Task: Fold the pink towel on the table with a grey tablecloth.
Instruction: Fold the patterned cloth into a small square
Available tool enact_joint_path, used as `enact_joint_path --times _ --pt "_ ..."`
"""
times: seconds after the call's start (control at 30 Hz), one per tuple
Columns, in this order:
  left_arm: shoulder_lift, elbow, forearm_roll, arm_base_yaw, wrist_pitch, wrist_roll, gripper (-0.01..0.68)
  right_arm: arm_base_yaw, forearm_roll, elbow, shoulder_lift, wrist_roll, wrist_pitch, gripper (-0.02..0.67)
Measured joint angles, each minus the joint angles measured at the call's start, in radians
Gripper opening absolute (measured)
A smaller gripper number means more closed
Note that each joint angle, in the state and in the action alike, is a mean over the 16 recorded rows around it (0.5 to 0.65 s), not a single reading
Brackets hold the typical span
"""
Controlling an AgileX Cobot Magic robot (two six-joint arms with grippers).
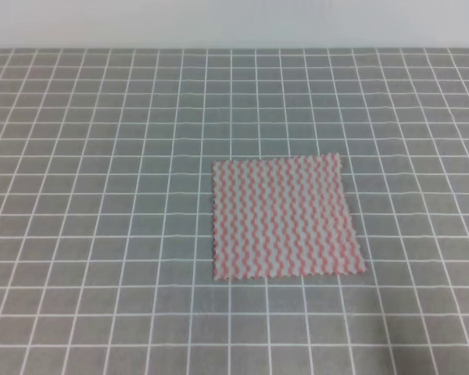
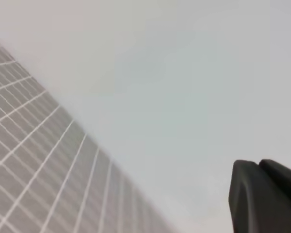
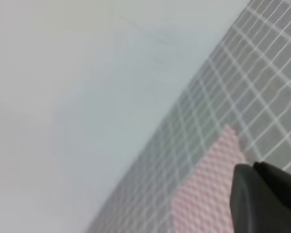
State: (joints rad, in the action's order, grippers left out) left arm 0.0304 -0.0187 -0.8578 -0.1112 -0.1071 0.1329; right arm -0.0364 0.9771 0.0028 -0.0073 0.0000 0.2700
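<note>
Exterior high: pink towel [image 1: 285,217] flat and unfolded on the grey tablecloth [image 1: 102,195], a bit right of centre, all four edges showing, sides roughly along the grid lines. No arm or gripper in this view. Table [image 1: 234,53] ends at a far edge w/ pale wall behind it. Bare cloth on every side of the towel; most on the left and toward the far edge, less on the near side.

Left wrist: cam tilted up, mostly wall, strip of grid cloth lower left. Only a dark bit of the left gripper [image 2: 264,196] bottom right — can't tell if open or closed. No towel here.

Right wrist: also tilted, wall upper left, grid cloth right, a corner of the towel low centre. Dark part of the right gripper [image 3: 264,199] bottom right, just beside the towel in the picture; whether touching, can't tell. Jaw state: can't tell either.

Step in hand, as judged: fold not begun, approach first. Best done by pinching two corners of one edge, lifting low, carrying straight over to the opposite edge and matching corners — grid lines as a guide. Thin cloth, so risk of dragging or wrinkling.
</note>
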Motion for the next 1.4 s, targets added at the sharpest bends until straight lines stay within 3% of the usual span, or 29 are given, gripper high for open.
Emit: enact_joint_path --times 0.27,0.57,0.97,1.2,1.4 --pt "-0.009 0.0 -0.222 0.0 -0.097 -0.016 -0.002 0.0 0.135 -0.001 0.0 -0.009 0.005 -0.018" --pt "-0.105 0.046 -0.272 0.0 0.071 0.057 -0.002 0.0 0.072 -0.026 0.04 -0.098 0.077 -0.018" --pt "-0.549 0.36 -0.25 -0.001 0.472 0.541 -0.002 0.002 -0.066 -0.281 0.399 -0.382 0.273 -0.018" --pt "-0.833 0.548 -0.25 -0.041 0.57 0.769 -0.002 0.005 -0.153 -0.467 0.719 -0.508 0.409 -0.018" --pt "-1.016 0.648 -0.252 -0.128 0.592 0.872 -0.003 0.057 -0.243 -0.615 0.979 -0.515 0.503 -0.018"
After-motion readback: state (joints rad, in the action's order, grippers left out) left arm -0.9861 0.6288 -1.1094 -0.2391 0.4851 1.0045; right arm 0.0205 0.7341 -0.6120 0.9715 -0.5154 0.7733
